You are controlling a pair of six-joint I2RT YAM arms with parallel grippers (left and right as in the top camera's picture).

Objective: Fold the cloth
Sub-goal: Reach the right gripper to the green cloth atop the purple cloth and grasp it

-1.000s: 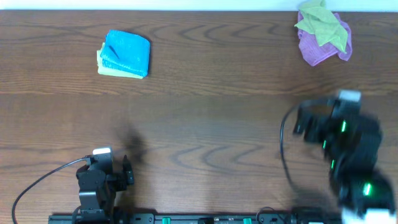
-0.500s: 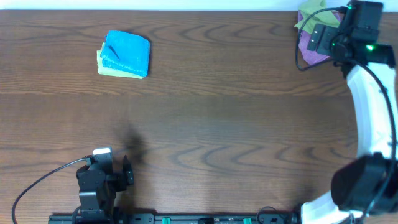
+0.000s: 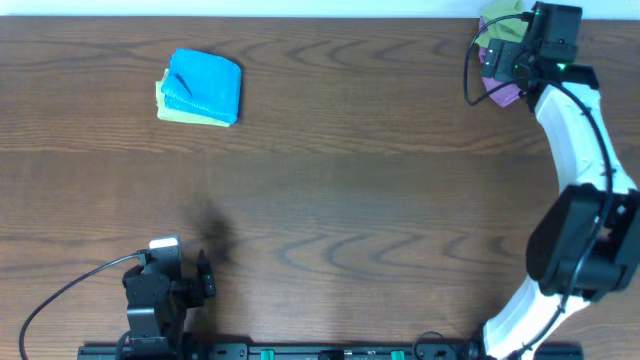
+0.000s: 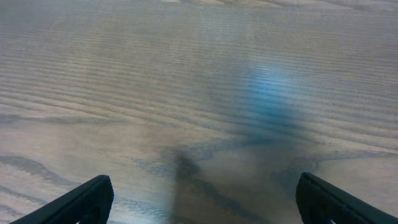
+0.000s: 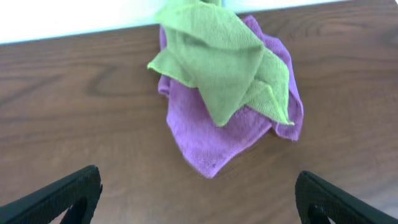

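The cloth [image 5: 217,62], lime-green and crumpled, lies on top of a purple cloth [image 5: 211,137] at the table's far right corner. In the overhead view only a strip of the cloth [image 3: 492,30] shows beside the right arm. My right gripper [image 5: 202,199] hovers just short of this pile, open wide, with only bare wood between its fingers. From above, the right gripper [image 3: 520,50] covers most of the pile. My left gripper [image 3: 205,278] rests near the front left edge, far from the cloth. In its wrist view the left gripper [image 4: 202,205] stands open over bare wood.
A folded bright blue cloth [image 3: 205,85] lies on a pale yellow-green one [image 3: 165,108] at the far left. The table's far edge [image 5: 74,34] runs just behind the pile. A black cable [image 3: 468,75] hangs from the right wrist.
The right arm has swung from the near right side out to the far right corner and now hangs over the green and purple pile. The left arm has not moved.
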